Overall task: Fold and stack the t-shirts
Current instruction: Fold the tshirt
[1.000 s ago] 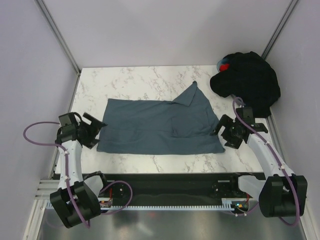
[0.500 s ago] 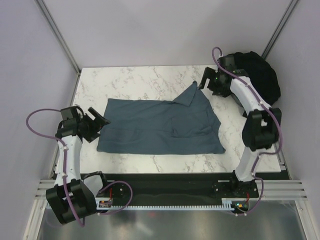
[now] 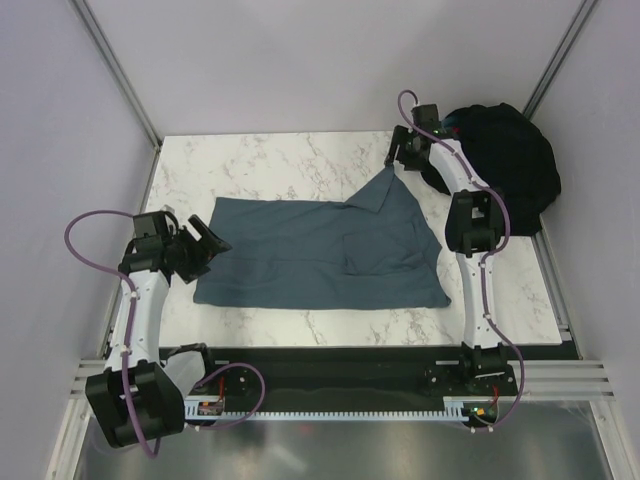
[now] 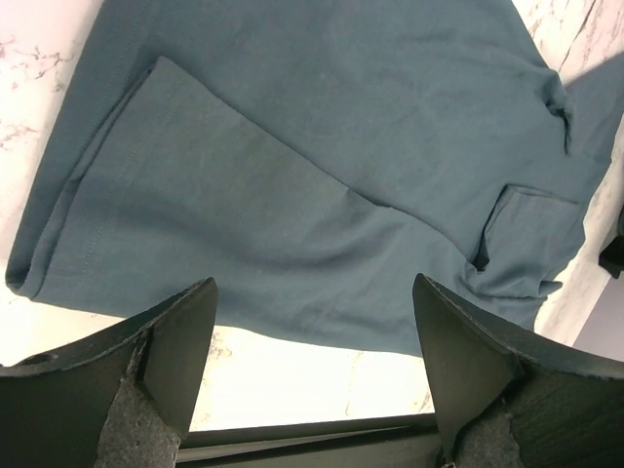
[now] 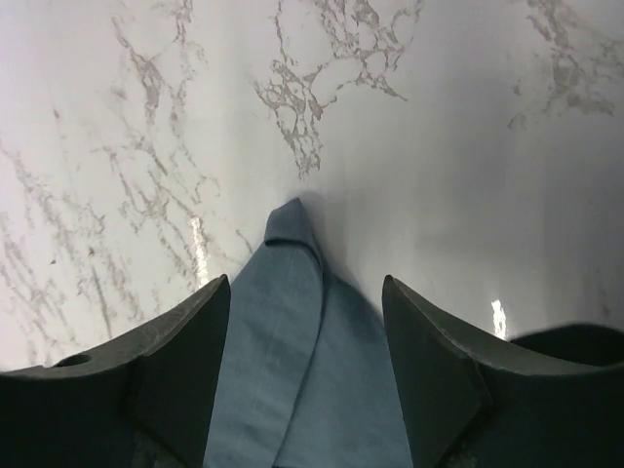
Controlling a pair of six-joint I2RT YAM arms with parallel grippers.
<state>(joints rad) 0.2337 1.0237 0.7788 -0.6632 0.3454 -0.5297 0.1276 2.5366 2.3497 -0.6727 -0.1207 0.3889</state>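
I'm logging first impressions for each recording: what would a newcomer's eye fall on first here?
The slate blue-grey t-shirt lies spread across the middle of the marble table, one pointed corner sticking out toward the far right. The right end effector hangs open over that corner, the left end effector open by the shirt's left edge. A dark heap of black t-shirts sits in the far right corner.

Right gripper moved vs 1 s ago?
Yes. The right gripper went from the near right corner of the blue-grey shirt away from the arm bases to its far pointed tip, beside the black shirt pile, fingers open.
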